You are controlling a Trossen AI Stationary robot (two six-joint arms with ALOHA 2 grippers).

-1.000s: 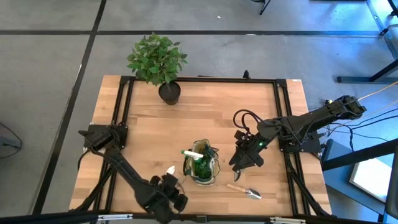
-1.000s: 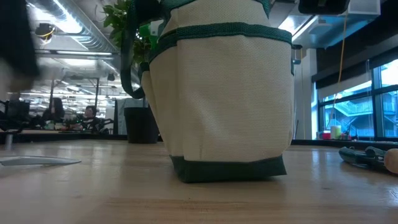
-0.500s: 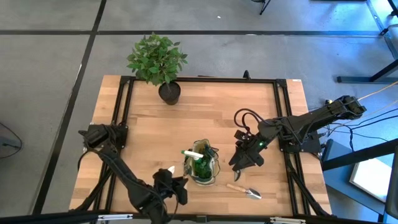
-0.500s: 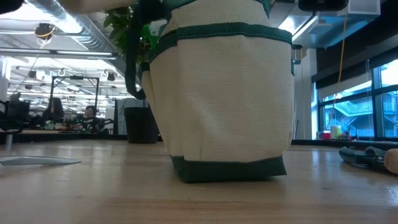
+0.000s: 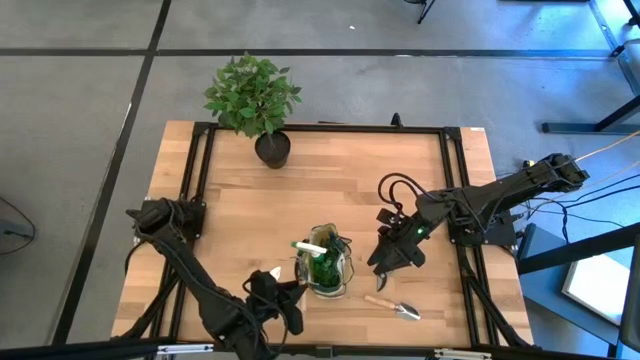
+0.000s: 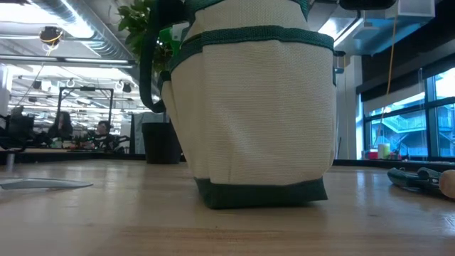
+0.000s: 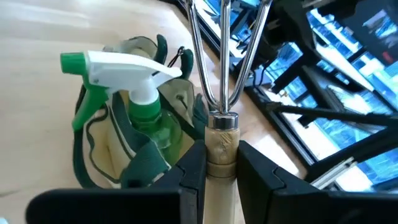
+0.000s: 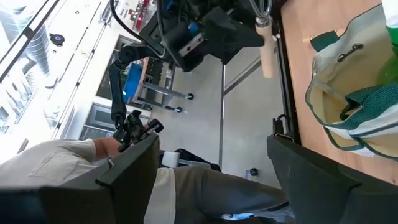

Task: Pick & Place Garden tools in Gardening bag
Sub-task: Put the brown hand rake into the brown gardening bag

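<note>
Your left gripper (image 7: 221,163) was at the near edge of the light wooden tabletop (image 5: 240,210), just left of the small round tan-and-green fabric gardening bag (image 5: 326,268). Its dark fingers (image 7: 191,171) pinched the pale wooden handle of a metal-tined hand fork (image 7: 222,134); the chrome tines ran forward, up and past the bag's rim. In the high view the pale tip of another object on the tabletop showed beside the wrist.

The bag stood upright near the tabletop's middle front. The green translucent spray bottle with white trigger (image 7: 132,81) stood inside it, nozzle pointing away from the fork. In the low view the bag's tan wall with green bands (image 6: 256,107) filled most of the frame.

Your right gripper (image 5: 396,252) hovered just right of the bag, apart from it. Its fingers (image 8: 134,168) were spread wide with nothing between them, so far as the wrist view let you judge.

A wooden-handled metal trowel (image 5: 392,306) lay flat on the tabletop, near the front edge, right of the bag and below the right gripper. The low view caught a dark-handled tool (image 6: 419,178) lying at the far right, too cropped to tell which.

A leafy green plant in a black pot (image 5: 262,105) stood at the far edge, well apart from the bag.
</note>
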